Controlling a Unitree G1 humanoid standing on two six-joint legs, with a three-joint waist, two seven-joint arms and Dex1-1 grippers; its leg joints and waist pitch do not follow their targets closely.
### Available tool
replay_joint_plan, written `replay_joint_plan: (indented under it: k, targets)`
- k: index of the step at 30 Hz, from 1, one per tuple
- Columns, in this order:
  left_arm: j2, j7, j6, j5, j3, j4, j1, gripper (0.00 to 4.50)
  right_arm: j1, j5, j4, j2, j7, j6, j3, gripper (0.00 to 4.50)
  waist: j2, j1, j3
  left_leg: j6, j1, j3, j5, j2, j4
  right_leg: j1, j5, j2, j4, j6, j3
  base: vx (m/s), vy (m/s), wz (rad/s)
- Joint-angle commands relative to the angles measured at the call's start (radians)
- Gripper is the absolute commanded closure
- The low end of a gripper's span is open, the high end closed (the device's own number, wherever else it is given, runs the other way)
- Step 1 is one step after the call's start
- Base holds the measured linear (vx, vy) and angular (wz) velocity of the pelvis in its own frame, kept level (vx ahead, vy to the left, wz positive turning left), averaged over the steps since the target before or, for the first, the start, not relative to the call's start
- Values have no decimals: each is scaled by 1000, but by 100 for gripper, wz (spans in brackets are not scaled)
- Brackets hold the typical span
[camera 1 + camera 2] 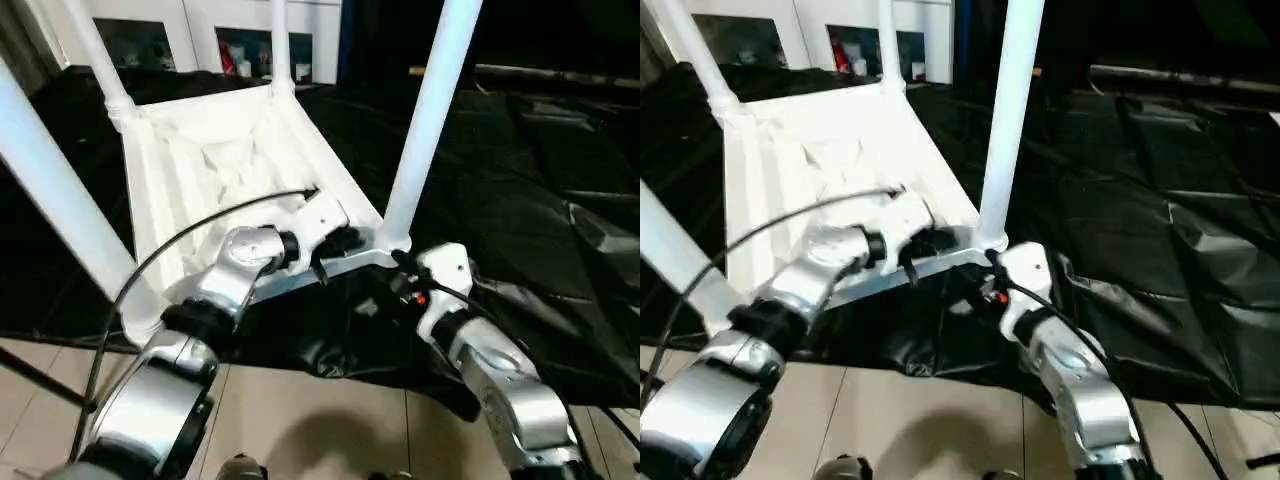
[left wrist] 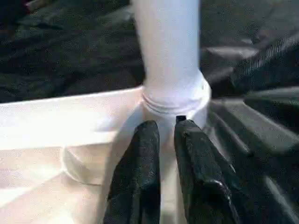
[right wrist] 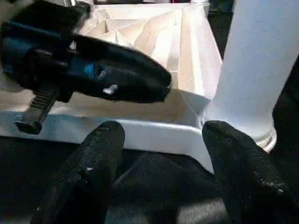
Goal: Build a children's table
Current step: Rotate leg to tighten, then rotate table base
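Note:
The children's table lies upside down on a black sheet, its ribbed white top (image 1: 200,160) facing up. Legs stand in its corner sockets: near right (image 1: 430,110), near left (image 1: 50,190), far left (image 1: 95,50) and far right (image 1: 280,45). My left gripper (image 2: 167,126) reaches over the top to the near-right socket (image 2: 175,100). Its fingers (image 2: 140,158) stand a narrow gap apart with nothing between them. My right gripper (image 3: 161,130) is open wide just in front of the top's near edge (image 3: 140,133), beside the same leg (image 3: 257,60), and holds nothing.
A black sheet (image 1: 520,180) covers the floor under and to the right of the table. Bare tiles (image 1: 330,420) lie in front of it. A white cabinet with glass doors (image 1: 150,35) stands at the back. A black cable (image 1: 200,220) loops over my left forearm.

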Motion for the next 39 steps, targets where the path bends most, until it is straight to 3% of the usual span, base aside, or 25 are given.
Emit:
replay_joint_plan:
  k: [1,2,3,5,6,7,8,9,10,11,12,14,15,18,19,20,21,23,24,26,27,30,32,34,39]
  targets:
    - [42,20,95,-54,49,-203,128,329,-32,-21,39,3,-10,3,4,148,1,0,-80,30,-4,14,-116,-5,-51,70,22,-43,-49,-211,35,0,0,0]
    - [48,22,108,-60,56,-234,149,315,-34,-21,40,2,-10,4,5,148,0,-7,-80,33,-13,11,-97,-5,-52,76,57,-44,-44,-222,34,0,0,0]
    - [61,12,153,-80,66,-320,211,304,-37,-12,44,2,-5,4,4,148,4,-11,-79,40,-7,17,-87,-10,-46,67,89,-35,-47,-227,33,0,0,0]
    - [74,-5,202,-104,72,-412,278,292,-41,-5,49,1,3,1,6,148,-3,-14,-81,59,-6,20,-73,-10,-43,67,117,-34,-44,-236,34,0,0,0]
    - [111,-44,323,-174,73,-636,446,292,-63,13,69,-4,33,-8,8,148,-8,-17,-76,69,-9,21,-69,-11,-45,66,116,-32,-46,-236,33,0,0,0]
    - [116,-49,338,-183,73,-665,467,281,-66,15,72,-4,37,-10,8,148,-2,-23,-77,65,-14,14,-88,1,-52,73,94,-45,-38,-250,31,0,0,0]
    - [127,-59,372,-206,71,-729,516,268,-74,20,78,-7,48,-13,9,148,2,-23,-68,65,1,26,-149,-1,-49,53,2,-34,-53,-237,33,0,0,0]
    - [127,-59,372,-206,71,-729,516,259,-74,20,78,-7,48,-13,9,148,4,-24,-66,66,0,27,-153,-5,-49,55,-25,-31,-55,-230,37,0,0,0]
    - [136,-62,403,-228,71,-781,556,256,-83,25,85,-8,60,-15,9,148,3,-17,-64,66,8,30,-162,-4,-49,48,-42,-29,-61,-223,37,0,0,0]
    - [139,-63,416,-238,71,-803,573,241,-86,28,88,-9,65,-15,9,148,3,-18,-60,58,3,29,-183,0,-54,51,-68,-33,-59,-221,38,0,0,0]
    - [185,-81,449,-300,71,-936,704,220,-145,37,144,-27,122,-27,10,148,-5,-19,-55,47,-5,24,-219,1,-61,55,-132,-38,-59,-210,35,0,0,0]
    - [206,-78,475,-334,81,-1018,778,213,-189,36,195,-35,150,-43,7,148,-8,-26,-48,41,-8,25,-258,1,-67,52,-216,-36,-68,-185,35,0,0,0]
    - [215,-71,494,-349,89,-1060,812,196,-213,34,224,-38,161,-53,5,148,-3,-29,-51,36,-1,27,-275,1,-63,46,-270,-37,-73,-170,38,0,0,0]
    - [226,-67,519,-375,111,-1115,853,175,-262,24,295,-40,161,-80,-4,148,-4,-28,-48,37,5,32,-252,-2,-61,39,-234,-30,-76,-168,42,0,0,0]
    - [248,-74,555,-402,149,-1190,911,169,-343,9,416,-46,143,-119,-21,148,-11,-26,-48,40,4,33,-243,-3,-60,40,-229,-29,-76,-167,41,0,0,0]
    - [271,-88,574,-420,179,-1241,958,161,-413,-3,521,-51,122,-150,-38,148,-12,-34,-51,34,-6,26,-236,-2,-62,49,-222,-37,-64,-190,37,0,0,0]
    - [280,-92,591,-426,191,-1265,976,153,-437,-5,558,-54,115,-160,-45,148,-12,-40,-42,31,-3,30,-255,-5,-63,42,-291,-30,-75,-172,35,0,0,0]
    - [308,-112,610,-441,214,-1297,1014,135,-497,-21,653,-66,78,-195,-59,148,-11,-37,-47,32,17,36,-247,-4,-54,30,-253,-28,-73,-178,41,0,0,0]
    - [345,-122,618,-467,234,-1324,1058,125,-582,-17,798,-70,-29,-228,-110,148,-10,-36,-46,34,5,35,-220,-7,-55,37,-204,-24,-64,-184,39,0,0,0]
    - [360,-122,621,-480,244,-1337,1078,116,-619,1,868,-66,-72,-253,-147,148,-9,-40,-48,25,0,31,-228,-9,-58,40,-221,-26,-60,-189,36,0,0,0]
    - [378,-126,617,-487,262,-1346,1106,107,-656,9,946,-65,-116,-287,-173,148,-7,-36,-48,24,12,37,-236,-6,-52,31,-203,-21,-63,-185,39,0,0,0]
    - [387,-127,604,-480,282,-1346,1125,82,-669,3,977,-64,-123,-311,-172,148,-9,-31,-52,37,3,36,-185,-9,-46,39,-84,-14,-47,-191,40,0,0,0]
    - [373,-102,587,-486,336,-1343,1137,66,-688,8,1025,-53,-110,-350,-172,148,-18,-34,-54,45,-5,36,-163,-12,-44,46,-50,-15,-43,-195,40,0,0,0]
    - [319,-43,513,-494,428,-1299,1100,47,-659,-1,1013,-32,-60,-378,-157,148,-22,-39,-52,54,-7,37,-176,-12,-43,47,-54,-16,-46,-204,42,0,0,0]
    - [293,-6,458,-522,454,-1260,1043,23,-631,3,1017,-27,-41,-397,-165,148,-25,-42,-52,64,-1,39,-172,-9,-42,46,-58,-16,-44,-204,44,0,0,0]
